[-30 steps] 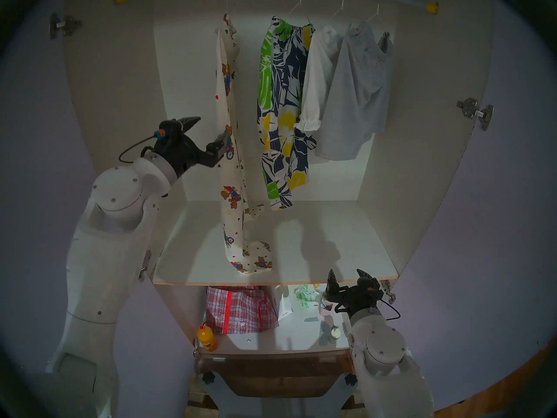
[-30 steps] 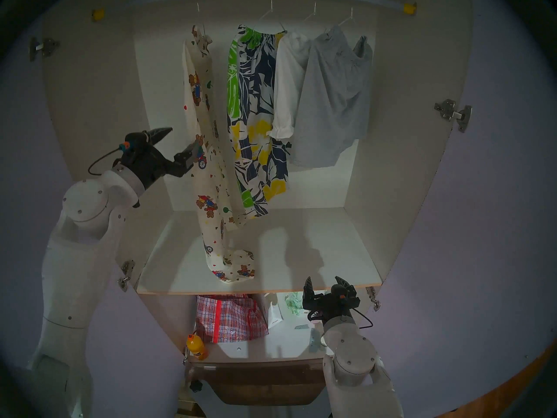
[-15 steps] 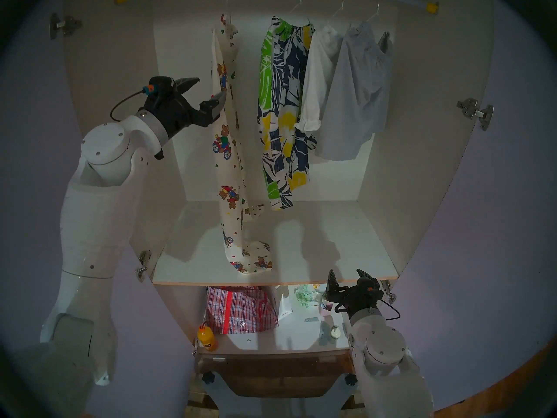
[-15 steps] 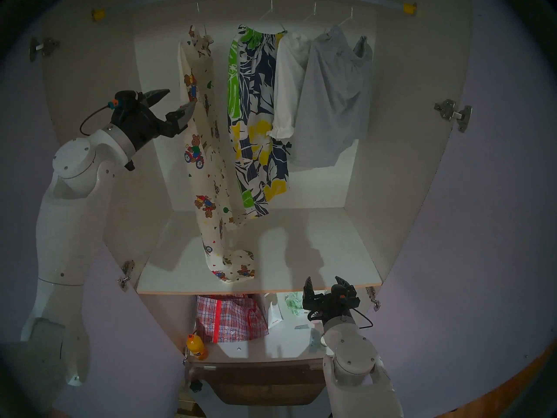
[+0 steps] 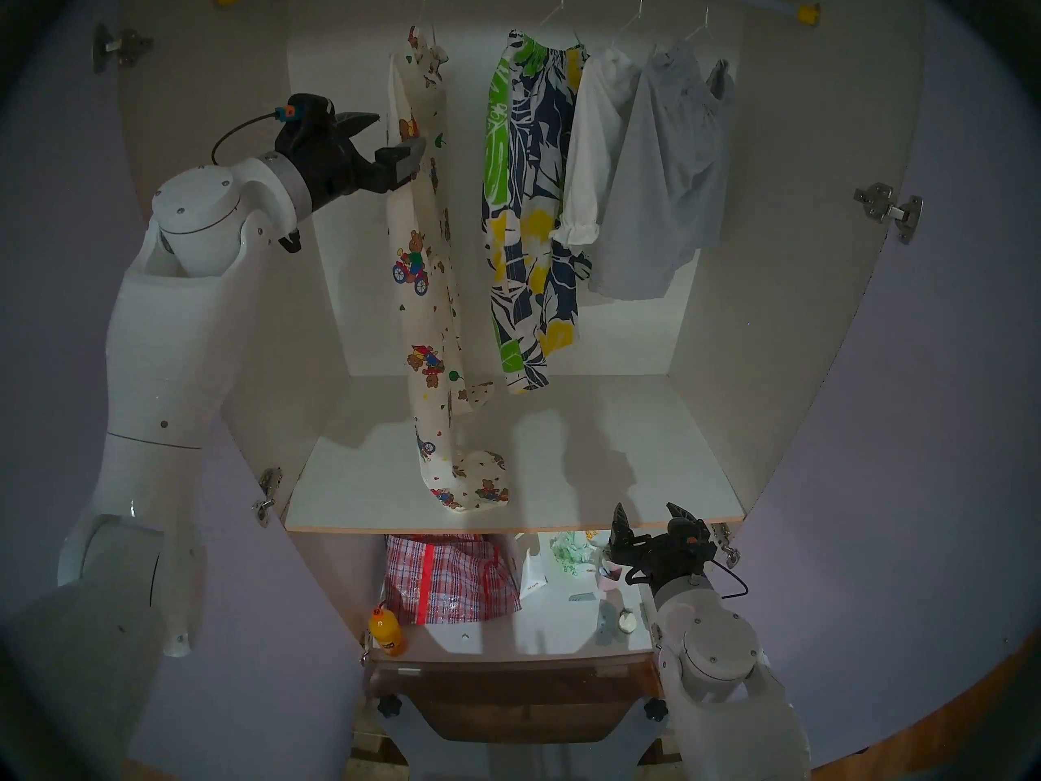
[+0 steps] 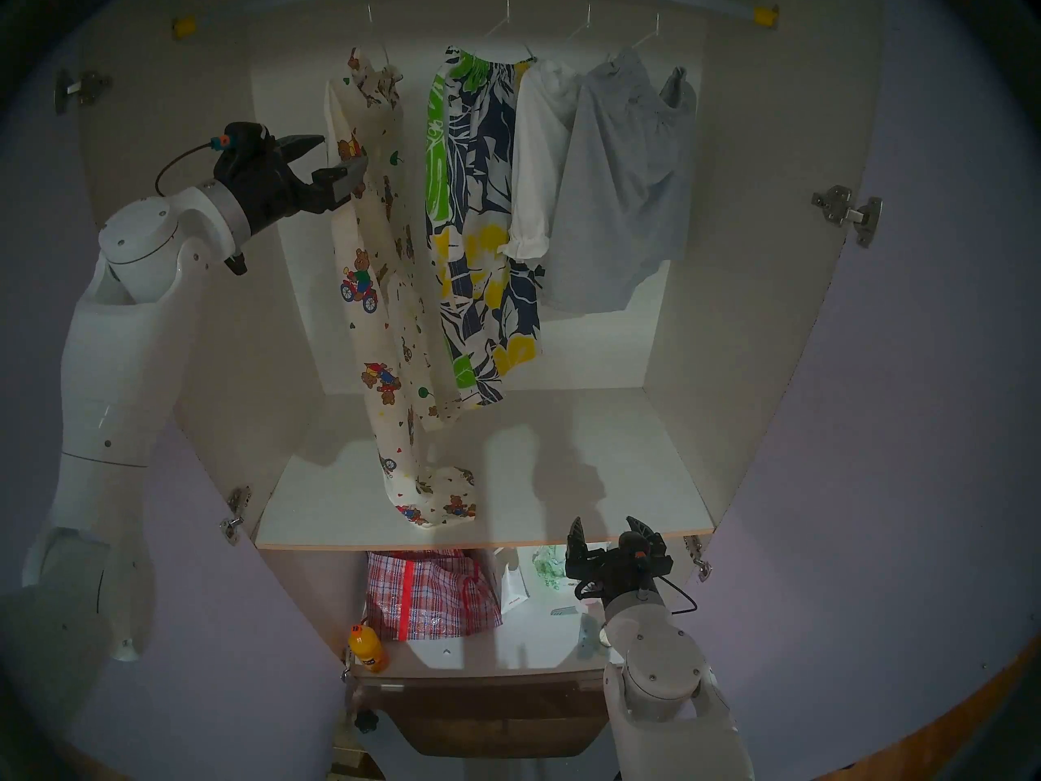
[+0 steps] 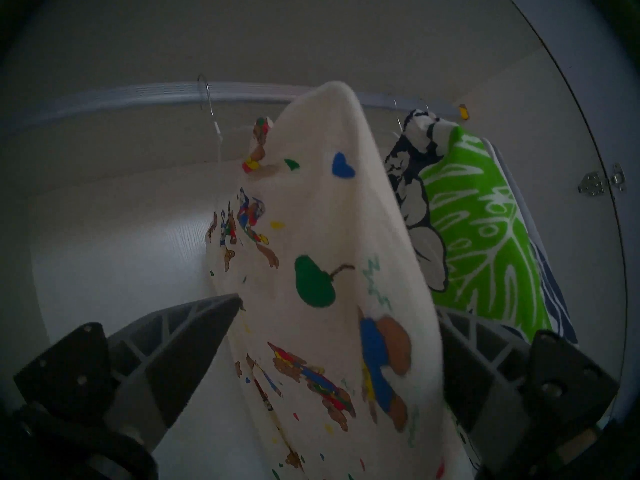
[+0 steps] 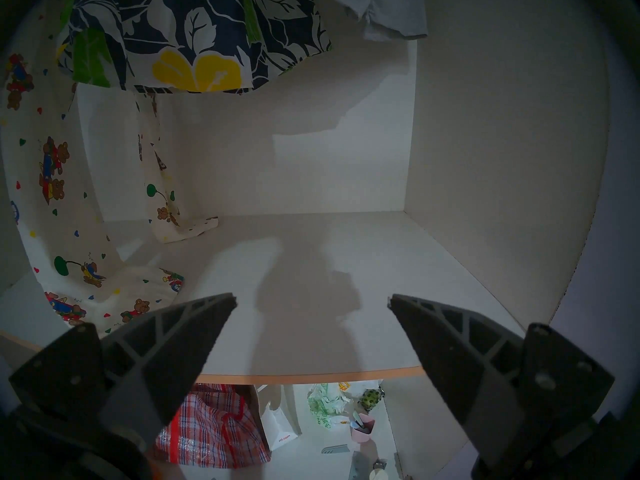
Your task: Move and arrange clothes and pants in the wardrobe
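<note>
Since a second ago the left gripper (image 5: 394, 137) has climbed from mid-leg to the upper part of the teddy-bear pants (image 5: 419, 267), its jaws apart with a fold of the cloth between them. From the left wrist, that fold (image 7: 332, 261) fills the gap and a wire hanger (image 7: 207, 98) hooks the grey rail (image 7: 104, 95). From the right wrist, the right gripper (image 8: 311, 302) gapes empty at the white shelf (image 8: 311, 372), above a white bag (image 8: 282, 430) printed "mi.com". Beside them hang the leaf-print pants (image 5: 526, 210).
</note>
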